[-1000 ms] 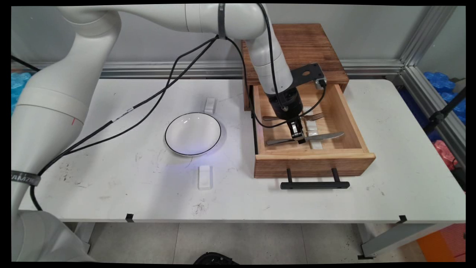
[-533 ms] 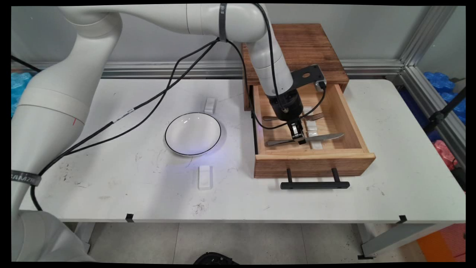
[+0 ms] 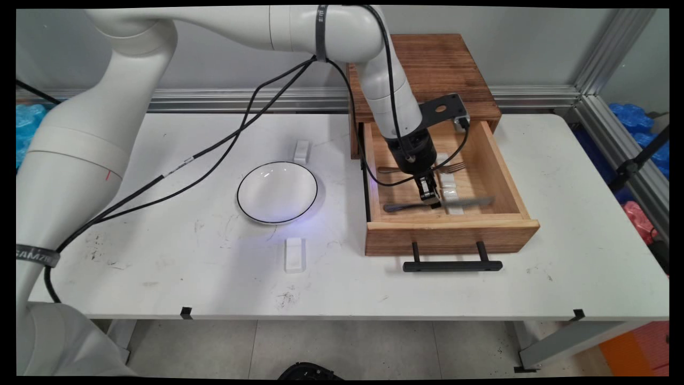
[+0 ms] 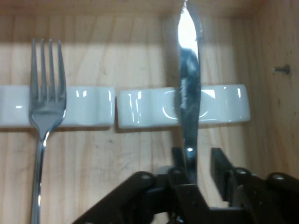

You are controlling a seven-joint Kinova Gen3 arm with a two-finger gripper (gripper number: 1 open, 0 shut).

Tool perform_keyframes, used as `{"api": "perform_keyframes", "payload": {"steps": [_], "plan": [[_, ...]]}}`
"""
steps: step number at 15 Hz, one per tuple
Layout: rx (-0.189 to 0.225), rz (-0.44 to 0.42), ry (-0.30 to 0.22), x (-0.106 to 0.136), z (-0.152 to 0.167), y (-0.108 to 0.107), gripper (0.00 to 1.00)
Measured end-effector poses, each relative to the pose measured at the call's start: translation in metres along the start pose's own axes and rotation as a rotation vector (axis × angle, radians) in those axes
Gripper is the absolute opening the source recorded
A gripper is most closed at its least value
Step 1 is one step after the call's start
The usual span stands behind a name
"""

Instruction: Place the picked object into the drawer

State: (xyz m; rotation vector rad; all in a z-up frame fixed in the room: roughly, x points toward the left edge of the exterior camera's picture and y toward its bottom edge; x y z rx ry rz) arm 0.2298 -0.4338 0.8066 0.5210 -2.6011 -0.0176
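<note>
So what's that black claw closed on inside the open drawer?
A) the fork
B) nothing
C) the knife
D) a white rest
C: in the hand view the gripper has its fingers on either side of the knife, while the fork lies apart on its own white rest in the drawer.

White table (image 3: pixel 481 289): plate (image 3: pixel 277 192), wooden drawer box (image 3: pixel 435 160).

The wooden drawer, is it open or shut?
Open. The light wooden drawer sticks out from its dark wooden cabinet, showing a silver fork and silver knife inside.
</note>
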Motion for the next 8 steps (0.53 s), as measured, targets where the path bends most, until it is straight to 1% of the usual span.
{"api": "perform_keyframes", "payload": {"steps": [8], "plan": [[-0.010,0.004,0.001,-0.0012,-0.0007,0.0014,1.00]]}}
